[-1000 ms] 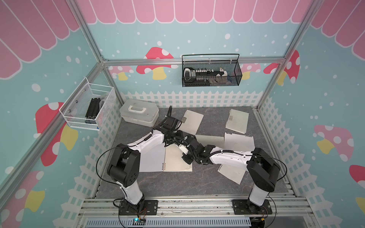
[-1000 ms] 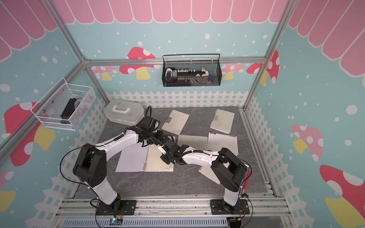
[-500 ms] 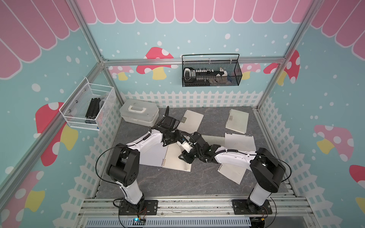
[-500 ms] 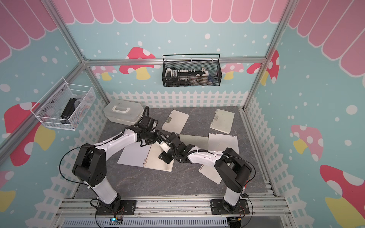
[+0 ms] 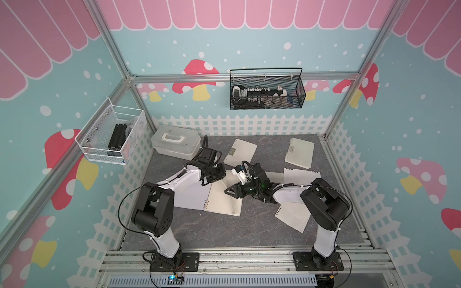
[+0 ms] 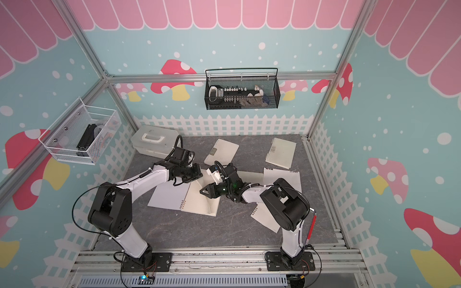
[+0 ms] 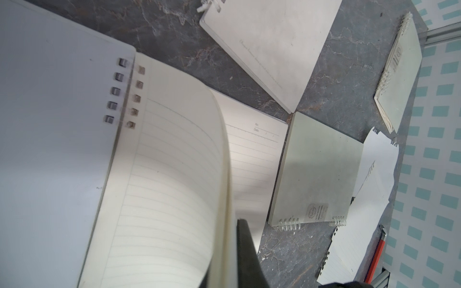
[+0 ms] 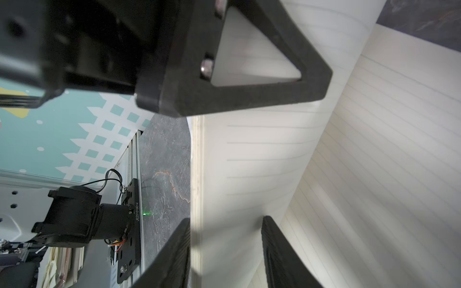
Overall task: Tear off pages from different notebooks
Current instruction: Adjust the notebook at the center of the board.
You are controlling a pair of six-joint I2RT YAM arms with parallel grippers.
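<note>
In the tearing step, the left end effector [image 5: 219, 175] is clamped on a lifted, curling page [image 7: 174, 174] of the open notebook [image 5: 225, 205] in the middle of the counter [image 5: 212, 232], while the right end effector [image 8: 225, 219], jaws partly apart and empty, straddles that page, so the next move probably calls for bracing the notebook and pulling.

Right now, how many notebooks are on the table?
4. The open notebook lies in the middle; the centre notebook at the back; the corner notebook at the back right; the fourth notebook beside the right arm, partly hidden by it.
</note>
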